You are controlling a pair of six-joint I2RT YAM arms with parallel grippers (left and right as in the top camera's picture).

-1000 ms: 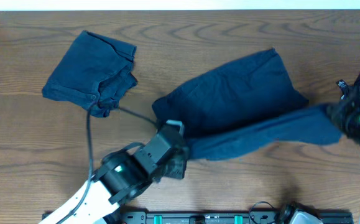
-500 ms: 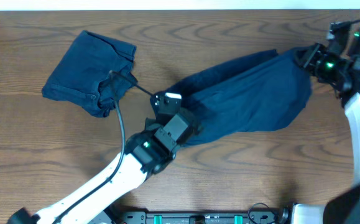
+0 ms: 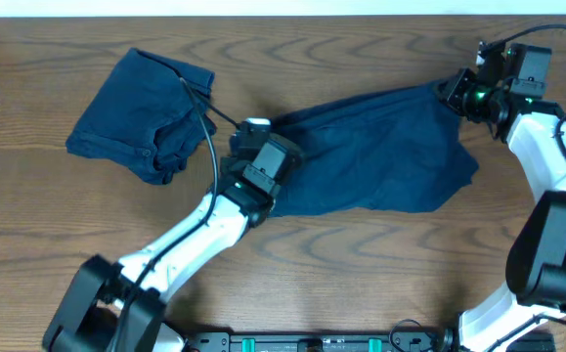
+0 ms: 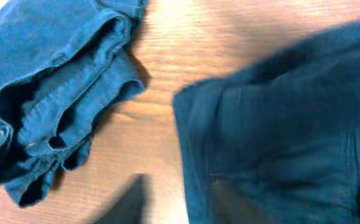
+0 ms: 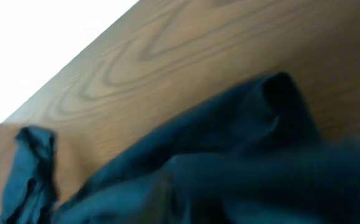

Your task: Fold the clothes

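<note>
The navy shorts (image 3: 380, 161) being folded lie doubled over at the middle of the desk (image 3: 380, 264), running from the centre toward 3 o'clock. The left hand (image 3: 254, 127) sits at their 9 o'clock end and the right hand (image 3: 451, 95) at their 1 o'clock corner. Both wrist views are blurred; the left hand is opening to release the cloth, but I cannot tell whether the right hand is clenched on cloth or released.

The main risk, as I judge it, is that a hand pulling away with a pinch of fabric would drag the upper layer and skew or open the fold. The left arm's black cable (image 3: 207, 117) crosses the edge of the second pair of shorts (image 3: 131, 122), a rumpled pile at 10 o'clock. A swing of that arm could snag the pile and tug it.
</note>
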